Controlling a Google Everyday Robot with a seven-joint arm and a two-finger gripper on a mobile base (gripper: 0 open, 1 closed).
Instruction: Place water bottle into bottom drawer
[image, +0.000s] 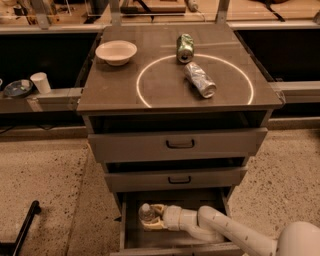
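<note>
The bottom drawer (131, 235) is pulled open at the foot of the cabinet. My gripper (151, 218) reaches into it from the lower right, at the left part of the tray. It is shut on the water bottle (145, 212), a small clear bottle whose pale top points up and toward the back. The bottle sits low inside the drawer, between the cream fingers (156, 223). I cannot tell whether it touches the drawer floor. My white arm (225, 231) covers the right part of the drawer.
On the cabinet top (115, 87) are a white bowl (116, 51), a green can (185, 47) and a crushed silver can (200, 80). The two upper drawers (180, 144) are slightly open. A paper cup (41, 82) stands on the left ledge. A black bar (25, 227) lies on the floor.
</note>
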